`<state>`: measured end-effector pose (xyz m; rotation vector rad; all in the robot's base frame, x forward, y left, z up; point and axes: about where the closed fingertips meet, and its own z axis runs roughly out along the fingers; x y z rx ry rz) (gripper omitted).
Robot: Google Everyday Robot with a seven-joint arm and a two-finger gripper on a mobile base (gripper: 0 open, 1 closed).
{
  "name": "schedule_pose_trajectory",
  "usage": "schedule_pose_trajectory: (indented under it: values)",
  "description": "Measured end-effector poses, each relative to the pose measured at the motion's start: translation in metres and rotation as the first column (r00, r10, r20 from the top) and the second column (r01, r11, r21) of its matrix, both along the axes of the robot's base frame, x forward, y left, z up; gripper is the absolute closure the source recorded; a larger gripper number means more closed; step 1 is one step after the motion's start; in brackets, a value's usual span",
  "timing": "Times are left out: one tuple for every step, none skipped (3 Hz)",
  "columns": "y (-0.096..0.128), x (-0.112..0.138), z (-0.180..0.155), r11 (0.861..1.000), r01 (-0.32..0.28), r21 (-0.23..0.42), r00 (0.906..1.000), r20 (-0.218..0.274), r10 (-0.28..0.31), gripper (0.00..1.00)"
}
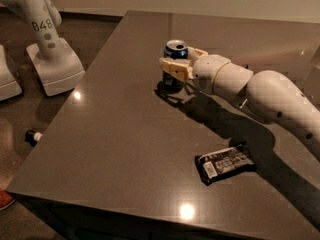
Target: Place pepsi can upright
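Observation:
The pepsi can stands upright on the dark table, blue with a silver top, near the table's middle back. My gripper reaches in from the right on a white arm, and its cream fingers sit around the can's body. The can's base rests on or just above the tabletop; its middle is partly hidden by the fingers.
A flat black snack packet lies on the table in front of my arm. Another robot's white base marked 048 stands on the floor to the left. A small dark object lies on the floor by the table's left edge.

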<state>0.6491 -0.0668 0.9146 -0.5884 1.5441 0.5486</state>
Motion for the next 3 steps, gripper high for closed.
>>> schedule_pose_trajectory:
  values:
    - [0.0046, -0.0012, -0.0033, 0.999, 0.022, -0.044, 0.9989, -0.040, -0.023, 0.05]
    - [-0.0018, -0.0008, -0.0031, 0.997, 0.042, -0.071, 0.9976, -0.052, -0.046, 0.00]
    - [-0.0018, -0.0008, -0.0031, 0.997, 0.042, -0.071, 0.9976, -0.052, -0.046, 0.00]
